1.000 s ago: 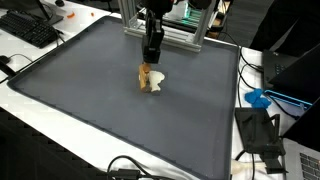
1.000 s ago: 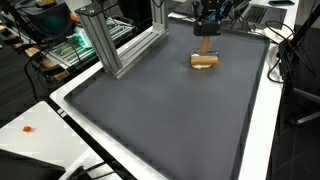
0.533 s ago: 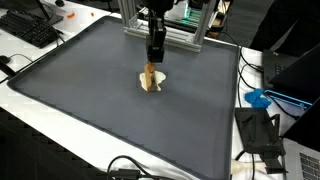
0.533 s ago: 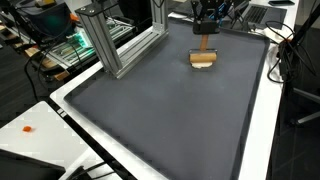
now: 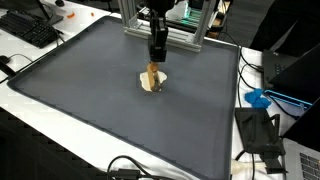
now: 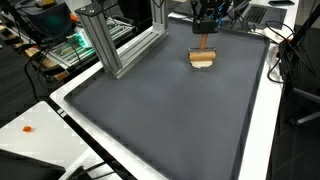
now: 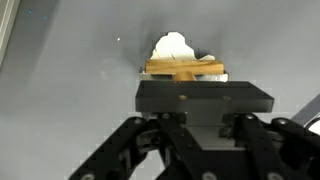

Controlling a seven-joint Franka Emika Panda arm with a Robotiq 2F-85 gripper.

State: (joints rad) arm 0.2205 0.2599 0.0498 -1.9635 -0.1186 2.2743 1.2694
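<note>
A light wooden piece (image 5: 151,76) stands nearly upright on the dark grey mat (image 5: 90,90), its roller on a small flattened white piece (image 5: 159,83). My gripper (image 5: 155,58) comes down from above and is shut on the top of the wood. The same gripper (image 6: 206,30) also holds the wooden piece (image 6: 204,55) near the mat's far edge. In the wrist view the wooden piece (image 7: 186,68) shows as a crossed bar just beyond the gripper (image 7: 203,84), with the white piece (image 7: 172,45) behind it. The black gripper body hides the fingertips.
An aluminium frame (image 5: 165,35) stands right behind the gripper; a dark raised rim (image 6: 125,40) borders the mat. A keyboard (image 5: 28,27) lies off one corner. Cables and a blue object (image 5: 260,99) lie beside the mat's edge. Something green sits outside it.
The gripper has shifted slightly across the mat and the wooden piece has moved with it across the white piece.
</note>
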